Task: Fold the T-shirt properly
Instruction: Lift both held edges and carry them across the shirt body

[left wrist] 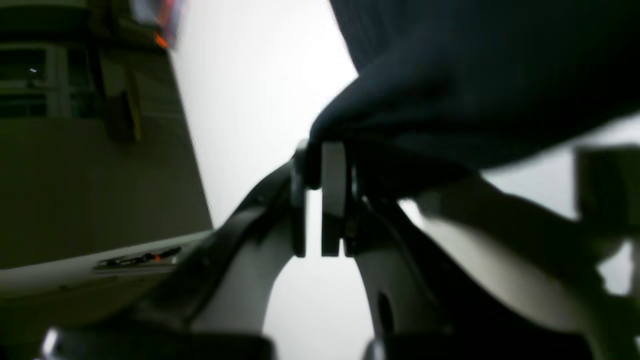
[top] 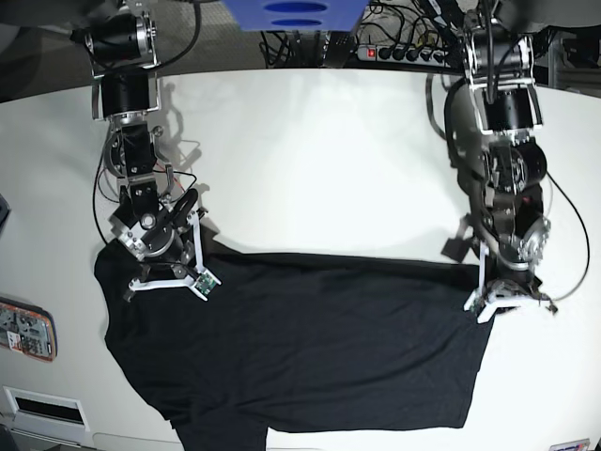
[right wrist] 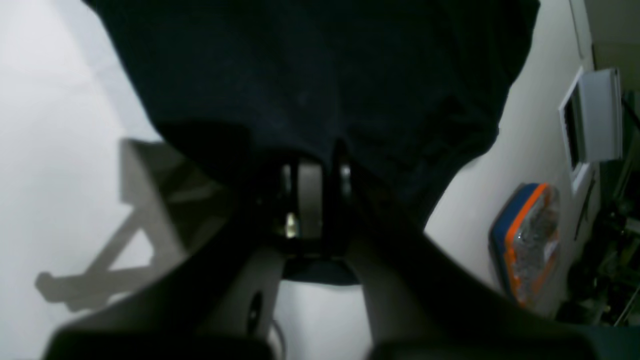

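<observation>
The black T-shirt [top: 310, 348] lies spread on the near half of the white table [top: 310, 160], with its upper edge stretched between both arms. My right gripper [top: 197, 247], on the left of the base view, is shut on the shirt's upper left edge. In the right wrist view the gripper [right wrist: 324, 167] pinches the dark fabric [right wrist: 310, 75], which hangs over it. My left gripper [top: 483, 279] is shut on the shirt's upper right corner. In the left wrist view the gripper [left wrist: 314, 152] holds a fold of the cloth [left wrist: 475, 75] at its tips.
An orange and blue packet [top: 23, 329] lies at the table's left edge and also shows in the right wrist view [right wrist: 525, 245]. A white box [top: 42, 409] sits below it. A power strip [top: 413, 54] and cables lie behind the table's far edge.
</observation>
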